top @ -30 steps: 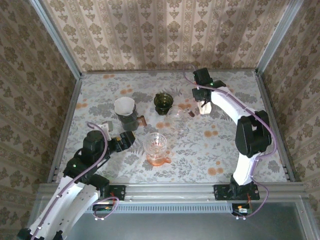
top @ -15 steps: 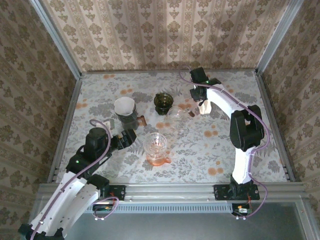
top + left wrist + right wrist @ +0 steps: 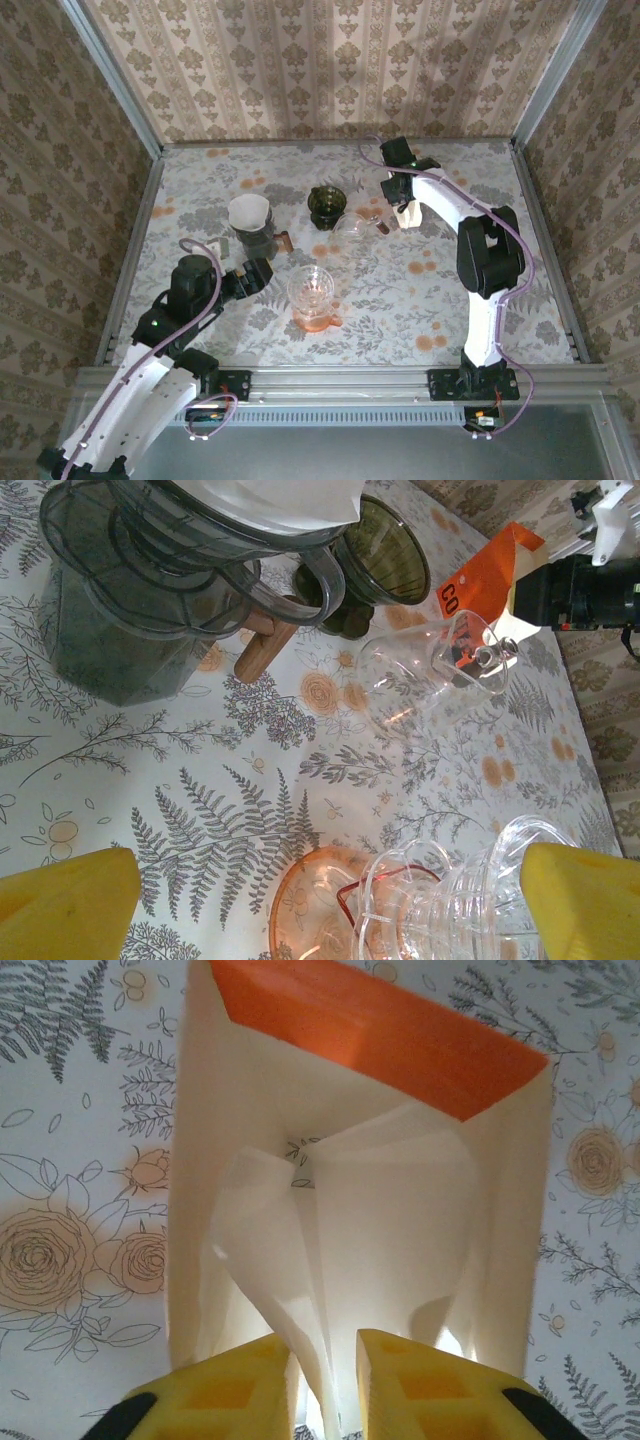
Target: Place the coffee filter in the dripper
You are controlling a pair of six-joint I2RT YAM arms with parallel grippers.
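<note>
Tabletop (image 3: pixel 455 300), open right of dripper (image 3: pixel 314 290)

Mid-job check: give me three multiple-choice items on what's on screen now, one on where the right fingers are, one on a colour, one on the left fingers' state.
1. Where on the table are the right fingers? A far side, right of centre; B near left; C near right.
2. What colour is the flap of the box? A green; B orange; C blue.
3. How do the left fingers stand? A shut on something; B shut, empty; C wide open, empty.
Key: 1 A, the top view has the right arm stretched to the far side, where the fingers are closing on a filter in the box. 2 B, the flap shows orange in the right wrist view. 3 C, they sit at the two edges of the left wrist view, gripping nothing.
</note>
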